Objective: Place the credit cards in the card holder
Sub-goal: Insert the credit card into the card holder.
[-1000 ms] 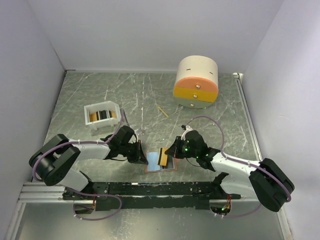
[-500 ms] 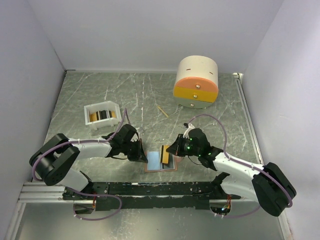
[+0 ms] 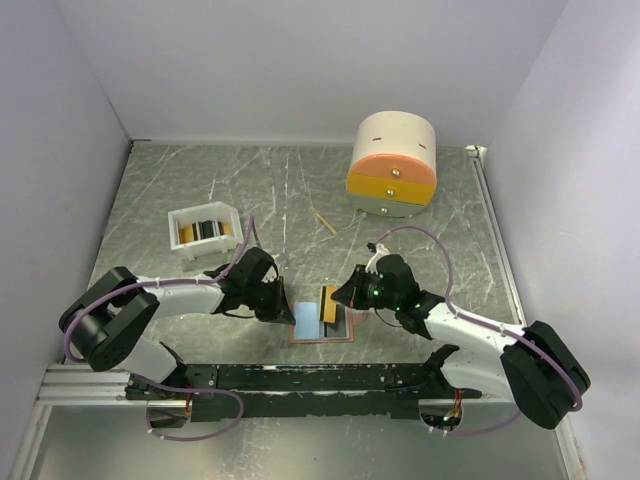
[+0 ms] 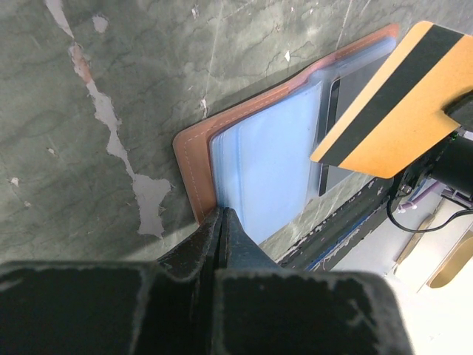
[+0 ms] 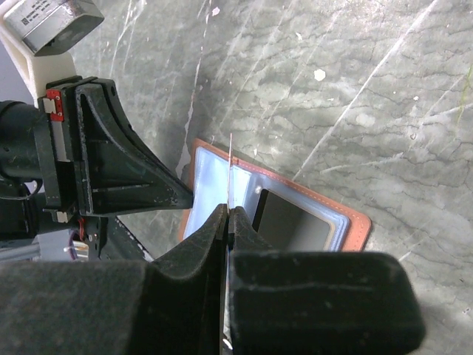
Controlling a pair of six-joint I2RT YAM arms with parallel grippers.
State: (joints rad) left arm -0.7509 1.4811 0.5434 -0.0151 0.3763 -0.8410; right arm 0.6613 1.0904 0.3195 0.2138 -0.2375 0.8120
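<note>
In the top view's lower centre we see the left claw [image 4: 222, 222] clenched on the edge of the open wallet [image 3: 307, 320] (blue inside), while the right claw [image 5: 228, 216] grasps a gold card [image 4: 392, 103] on edge over it.

We see the salmon-pink card holder [image 3: 306, 324] lying open on the counter [image 3: 200, 180], light-blue inside up. A gold-yellow, black-striped credit card [image 3: 326, 308] stands edgewise over it.

1. One card holder [image 3: 305, 318].
2. One gold card [image 3: 327, 308], plus more cards [image 3: 206, 230] in a tray, too small to count.
3. One white tray [image 3: 176, 232].
4. One round drawer box [image 3: 392, 150].
5. One wooden stick [image 3: 324, 222].
</note>
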